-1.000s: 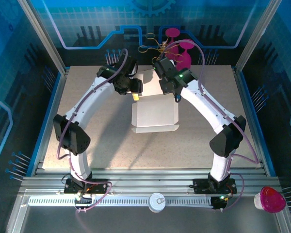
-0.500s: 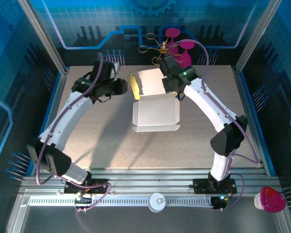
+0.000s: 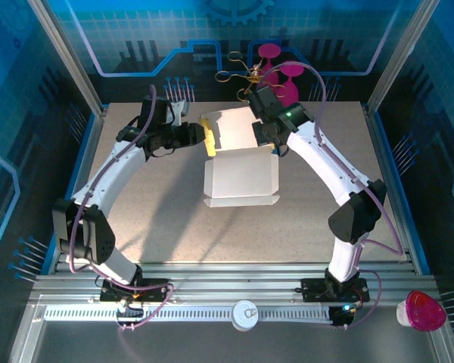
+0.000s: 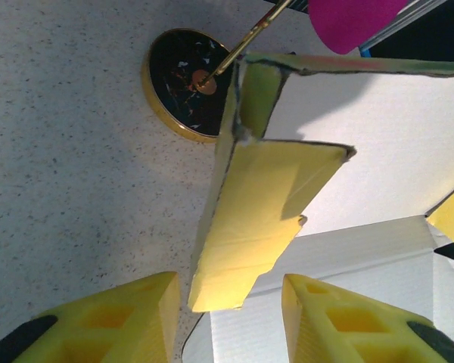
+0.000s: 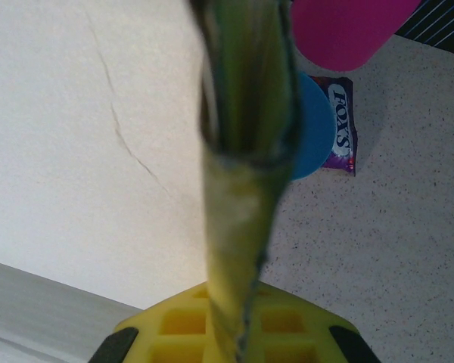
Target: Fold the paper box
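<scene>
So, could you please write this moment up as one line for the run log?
paper box: held above table, lid raised | left gripper: open, astride yellow side flap | right gripper: shut on lid's right edge

Robot lab cell.
2 arms (image 3: 113, 174) are mounted at the edge of a speckled table (image 3: 174, 227), aluminium posts (image 3: 64, 57) and blue circuit-print panels (image 3: 151, 30) enclosing them.

The top camera looks steeply down from above and behind the arms (image 3: 113, 178), taking in the whole table (image 3: 151, 212). Both wrist cameras sit very close to the box (image 3: 242, 178), the left facing its yellow flap (image 4: 250, 219), the right its edge; all three share it.
</scene>
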Tool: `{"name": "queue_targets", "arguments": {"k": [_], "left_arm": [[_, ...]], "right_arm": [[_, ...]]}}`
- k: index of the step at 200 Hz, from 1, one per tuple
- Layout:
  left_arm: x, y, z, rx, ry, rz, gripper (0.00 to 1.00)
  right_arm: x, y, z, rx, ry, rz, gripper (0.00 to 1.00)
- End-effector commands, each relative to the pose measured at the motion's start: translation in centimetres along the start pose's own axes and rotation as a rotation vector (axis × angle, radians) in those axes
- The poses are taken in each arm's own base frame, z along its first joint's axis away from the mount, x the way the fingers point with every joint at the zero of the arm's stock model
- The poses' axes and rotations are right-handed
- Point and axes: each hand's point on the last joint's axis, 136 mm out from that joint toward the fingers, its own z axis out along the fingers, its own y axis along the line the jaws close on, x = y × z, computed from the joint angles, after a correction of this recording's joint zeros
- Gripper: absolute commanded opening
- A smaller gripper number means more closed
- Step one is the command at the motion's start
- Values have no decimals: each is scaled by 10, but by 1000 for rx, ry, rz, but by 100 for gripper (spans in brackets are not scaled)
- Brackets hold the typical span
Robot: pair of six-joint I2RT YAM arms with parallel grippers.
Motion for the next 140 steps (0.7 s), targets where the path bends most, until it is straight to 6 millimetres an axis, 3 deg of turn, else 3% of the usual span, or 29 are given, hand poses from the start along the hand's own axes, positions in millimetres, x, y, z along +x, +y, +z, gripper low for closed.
{"name": "queue_targets", "arguments": {"k": [1, 49, 140], "left_arm": [[1, -4, 10, 52, 8, 31, 41], [-3, 6, 21, 13, 12, 35, 38], [-10, -1, 41, -31, 38, 90, 31]], "right_arm": [[-2, -5, -9, -17, -7, 34, 0], [-5, -1, -7, -37, -7, 37, 0], [-6, 5, -6, -62, -5, 26, 0]]}}
